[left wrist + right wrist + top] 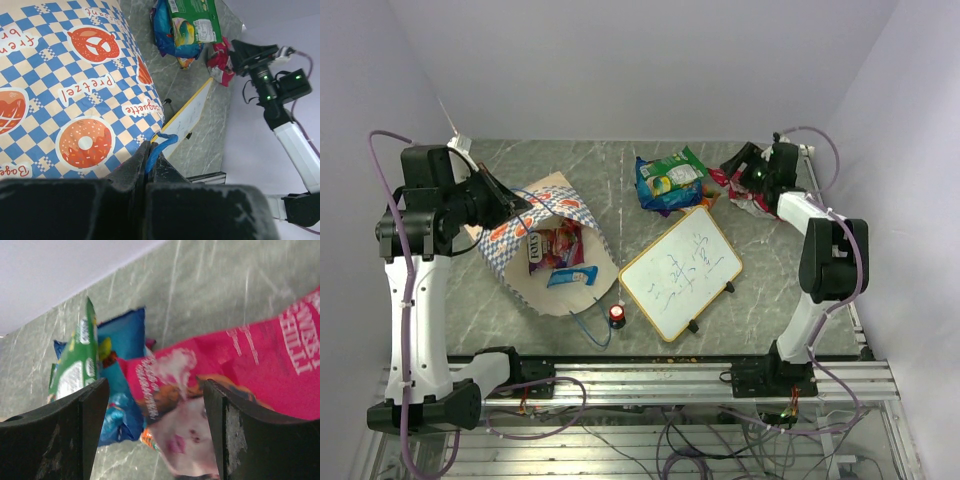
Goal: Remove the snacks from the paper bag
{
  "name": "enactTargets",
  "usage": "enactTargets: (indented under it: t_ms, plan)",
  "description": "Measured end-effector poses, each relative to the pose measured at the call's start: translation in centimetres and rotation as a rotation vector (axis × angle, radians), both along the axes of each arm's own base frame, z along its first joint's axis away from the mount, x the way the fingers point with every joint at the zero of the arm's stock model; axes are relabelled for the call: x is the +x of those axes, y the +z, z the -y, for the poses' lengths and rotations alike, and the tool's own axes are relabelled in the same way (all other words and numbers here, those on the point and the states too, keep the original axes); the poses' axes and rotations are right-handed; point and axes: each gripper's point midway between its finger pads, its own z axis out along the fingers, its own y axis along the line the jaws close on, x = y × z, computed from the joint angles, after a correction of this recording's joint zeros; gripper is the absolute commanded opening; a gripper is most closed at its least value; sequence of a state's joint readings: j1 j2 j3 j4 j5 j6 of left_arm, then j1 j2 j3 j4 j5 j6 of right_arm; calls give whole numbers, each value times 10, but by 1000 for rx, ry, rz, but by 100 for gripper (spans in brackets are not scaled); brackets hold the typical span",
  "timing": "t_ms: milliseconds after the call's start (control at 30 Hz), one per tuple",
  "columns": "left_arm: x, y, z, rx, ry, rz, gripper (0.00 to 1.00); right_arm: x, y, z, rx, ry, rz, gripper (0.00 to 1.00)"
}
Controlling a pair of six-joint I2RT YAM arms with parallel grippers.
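Observation:
The paper bag (515,250) lies on the table at the left with its mouth towards the lower right. A purple-pink snack (555,245) and a blue snack (572,275) show in the mouth. My left gripper (520,210) is at the bag's top edge, shut on its blue cord handle (167,140); the checkered bag (75,90) fills the left half of the left wrist view. My right gripper (738,166) is open at the back right over a red-pink snack (748,197). In the right wrist view this packet (225,375) lies between the wide-apart fingers (85,415). A green snack (672,170) lies on a blue one (658,196).
A wood-framed whiteboard (680,270) lies right of the bag, between the two arms. A small red-topped black knob (617,315) stands near the front edge by a loose blue cord (590,328). Walls close in at the back and sides.

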State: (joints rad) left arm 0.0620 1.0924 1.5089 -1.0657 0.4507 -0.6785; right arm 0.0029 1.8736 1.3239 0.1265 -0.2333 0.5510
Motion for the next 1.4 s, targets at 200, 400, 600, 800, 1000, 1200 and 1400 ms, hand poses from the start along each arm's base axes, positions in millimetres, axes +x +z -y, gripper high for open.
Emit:
enactTargets:
  t_ms: [200, 400, 600, 800, 1000, 1200, 1400]
  plan:
    - [-2, 3, -1, 15, -2, 12, 7, -24, -59, -7, 119, 2, -88, 74]
    - [-3, -8, -1, 9, -4, -13, 7, -26, -60, -7, 100, 25, -97, 76]
    - [-3, -8, 0, 7, -8, -13, 7, -43, -13, 11, -30, -10, -60, 78]
    - [-3, -8, 1, 7, -16, -13, 7, -73, 96, 2, -140, 23, 170, 78]
    - [-3, -9, 3, -2, -27, -18, 7, -148, 155, -142, -223, 409, 407, 75]
    - [-2, -10, 3, -4, -27, -23, 7, -261, 150, -260, -306, 871, 619, 74]
    - [-2, -10, 3, -3, -26, -22, 7, -346, 114, -343, -486, 1225, 782, 73]
